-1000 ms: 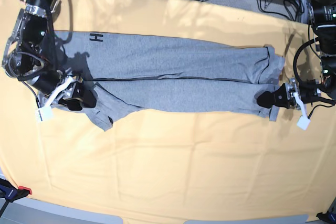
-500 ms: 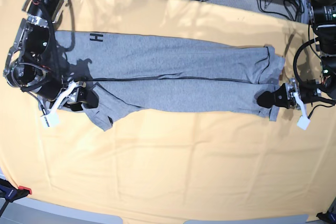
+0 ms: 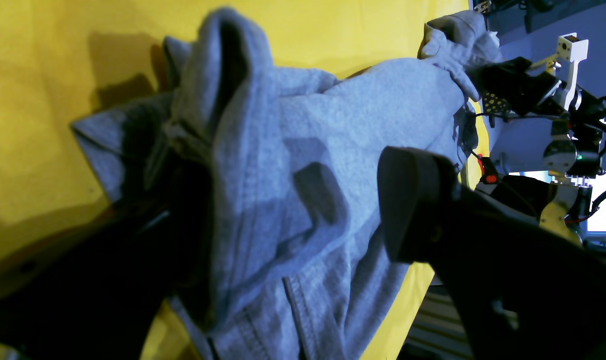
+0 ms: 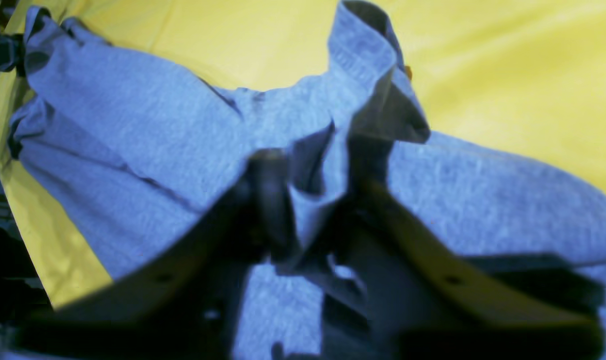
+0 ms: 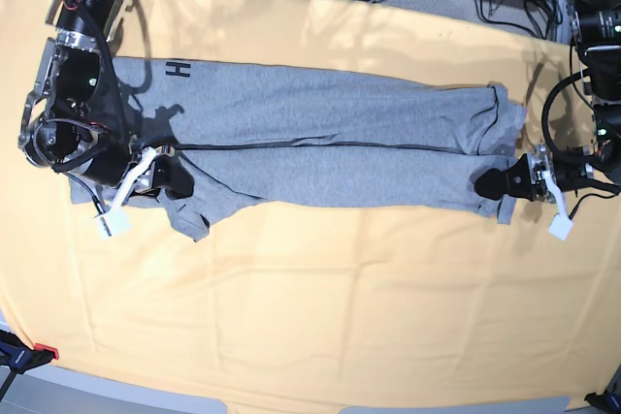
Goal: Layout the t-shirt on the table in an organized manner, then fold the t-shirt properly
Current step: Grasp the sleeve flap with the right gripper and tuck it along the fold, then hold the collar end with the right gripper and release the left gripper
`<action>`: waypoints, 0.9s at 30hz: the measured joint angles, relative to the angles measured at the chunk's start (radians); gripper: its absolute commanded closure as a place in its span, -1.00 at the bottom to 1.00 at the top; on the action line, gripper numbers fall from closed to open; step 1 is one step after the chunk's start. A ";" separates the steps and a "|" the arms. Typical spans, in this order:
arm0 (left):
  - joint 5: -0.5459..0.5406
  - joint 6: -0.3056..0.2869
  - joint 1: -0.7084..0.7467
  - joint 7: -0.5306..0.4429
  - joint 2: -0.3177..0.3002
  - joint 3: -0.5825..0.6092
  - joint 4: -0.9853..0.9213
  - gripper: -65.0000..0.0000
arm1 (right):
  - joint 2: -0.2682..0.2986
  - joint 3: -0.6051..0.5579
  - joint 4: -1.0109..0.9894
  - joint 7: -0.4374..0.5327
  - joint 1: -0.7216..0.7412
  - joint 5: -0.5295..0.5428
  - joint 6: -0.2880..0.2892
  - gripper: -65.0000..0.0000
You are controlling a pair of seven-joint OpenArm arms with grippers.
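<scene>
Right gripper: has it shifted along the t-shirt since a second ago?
Yes. The right gripper has slid inward, toward the t-shirt middle, farther from the table edge.

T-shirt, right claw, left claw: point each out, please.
t-shirt point(image 5: 330, 128), base view, middle of the grey body.
right claw point(image 4: 313, 200), right wrist view, between the fingertips pinching a fabric fold.
left claw point(image 5: 488, 184), base view, at the dark fingertips by the shirt's end.

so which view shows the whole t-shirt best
The base view: the t-shirt lies in a long folded band across the table, end to end. The left wrist view shows one bunched end up close, with the shirt stretching away behind it; the right wrist view shows a fold pinched in the right gripper.
</scene>
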 measured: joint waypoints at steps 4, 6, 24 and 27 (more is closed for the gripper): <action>0.000 0.000 0.000 -0.001 0.000 0.000 0.000 -0.52 | 0.000 -0.002 0.002 0.000 0.004 0.000 0.000 1.00; 0.000 0.000 0.000 -0.001 0.000 0.000 0.000 -0.52 | 0.000 -0.002 0.024 0.000 0.005 0.001 0.000 1.00; 0.000 0.000 0.000 -0.002 0.000 0.000 0.000 -0.51 | 0.071 -0.002 0.548 -0.133 -0.278 0.105 0.003 1.00; 0.002 0.000 0.000 -0.002 0.000 -0.005 0.000 -0.52 | 0.089 0.007 0.643 -0.134 -0.346 0.106 0.003 1.00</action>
